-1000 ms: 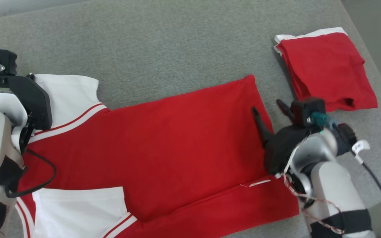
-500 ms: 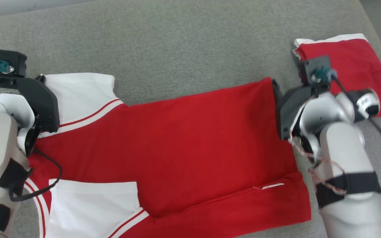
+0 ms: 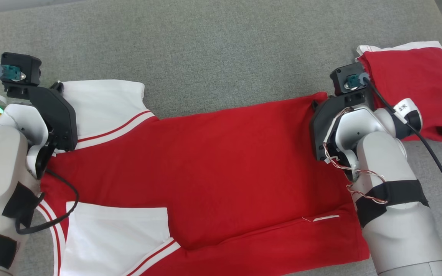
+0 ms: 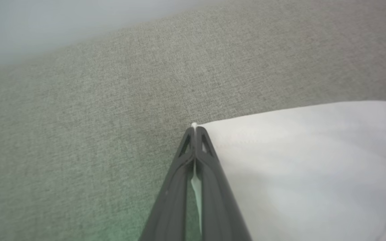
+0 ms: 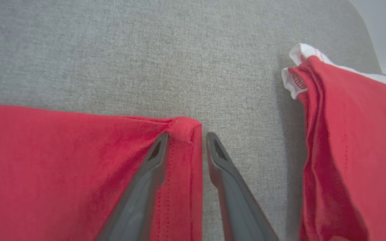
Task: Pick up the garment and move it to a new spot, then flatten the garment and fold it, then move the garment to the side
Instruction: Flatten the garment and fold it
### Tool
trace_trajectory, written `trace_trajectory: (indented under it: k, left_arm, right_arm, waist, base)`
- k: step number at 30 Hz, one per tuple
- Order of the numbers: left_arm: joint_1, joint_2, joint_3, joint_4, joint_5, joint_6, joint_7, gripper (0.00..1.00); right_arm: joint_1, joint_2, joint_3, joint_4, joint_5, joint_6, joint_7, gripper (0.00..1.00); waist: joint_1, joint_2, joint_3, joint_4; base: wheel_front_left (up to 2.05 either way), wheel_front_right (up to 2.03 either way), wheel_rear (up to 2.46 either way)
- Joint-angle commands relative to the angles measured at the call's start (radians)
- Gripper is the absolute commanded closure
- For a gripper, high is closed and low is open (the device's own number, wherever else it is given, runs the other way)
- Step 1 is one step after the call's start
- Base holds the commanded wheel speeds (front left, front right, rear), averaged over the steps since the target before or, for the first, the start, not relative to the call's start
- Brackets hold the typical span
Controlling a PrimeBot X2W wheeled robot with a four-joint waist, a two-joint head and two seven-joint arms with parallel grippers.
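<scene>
A red garment (image 3: 221, 161) with white sleeves lies spread flat on the grey surface. My left gripper (image 4: 194, 129) is shut on the corner of its far white sleeve (image 4: 297, 160), a thin edge of white cloth pinched between the fingers. At the garment's far right hem corner (image 5: 179, 125) is my right gripper (image 5: 186, 137), jaws apart. One of its fingers (image 5: 152, 160) rests on the red cloth, the other on the bare surface, with the hem edge between them. In the head view the tip of that corner shows just beside the right wrist (image 3: 343, 115).
A second red garment (image 3: 413, 88), folded with a white edge, lies at the far right, a hand's width from my right gripper. The rounded edge of the grey surface (image 3: 205, 46) runs just beyond it. Bare surface stretches behind the spread garment.
My right gripper went from the middle of the right hem up to its far corner, and its jaws have narrowed. The head view has shifted. The left gripper keeps its hold.
</scene>
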Motion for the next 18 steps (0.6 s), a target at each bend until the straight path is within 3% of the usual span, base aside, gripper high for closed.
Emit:
trace_trajectory:
  k: [1, 2, 5, 10, 18]
  left_arm:
    - [0.024, 0.004, -0.002, -0.001, -0.005, -0.001, -0.001, 1.00]
    - [0.025, 0.004, -0.002, -0.004, -0.007, -0.001, -0.004, 1.00]
    - [0.032, -0.011, 0.005, -0.014, -0.029, -0.002, -0.009, 1.00]
    - [0.055, -0.033, 0.088, -0.063, -0.173, -0.018, -0.040, 1.00]
    - [0.233, 0.030, 0.118, -0.328, -0.402, -0.024, -0.055, 1.00]
  right_arm:
    - [-0.003, 0.002, 0.007, 0.023, 0.003, -0.003, -0.003, 0.58]
    - [-0.004, 0.002, 0.009, 0.035, 0.011, -0.003, -0.007, 0.62]
    - [-0.013, 0.002, 0.011, 0.063, 0.034, -0.003, -0.027, 1.00]
    - [-0.007, 0.003, 0.010, 0.074, 0.034, -0.002, -0.086, 1.00]
    - [0.053, -0.030, 0.031, 0.059, 0.051, -0.002, -0.171, 1.00]
  waist:
    - [-0.0001, 0.0000, -0.001, 0.000]
    - [-0.0001, 0.0000, -0.002, 0.001]
    - [-0.0001, 0.0000, -0.005, 0.004]
    - [-0.0001, 0.0000, -0.020, 0.013]
    - [-0.0001, 0.0000, -0.105, 0.046]
  base:
    - [0.00, 0.00, 0.00]
    - [0.00, 0.00, 0.00]
    - [0.00, 0.00, 0.00]
    - [0.00, 0.00, 0.00]
    - [0.00, 0.00, 0.00]
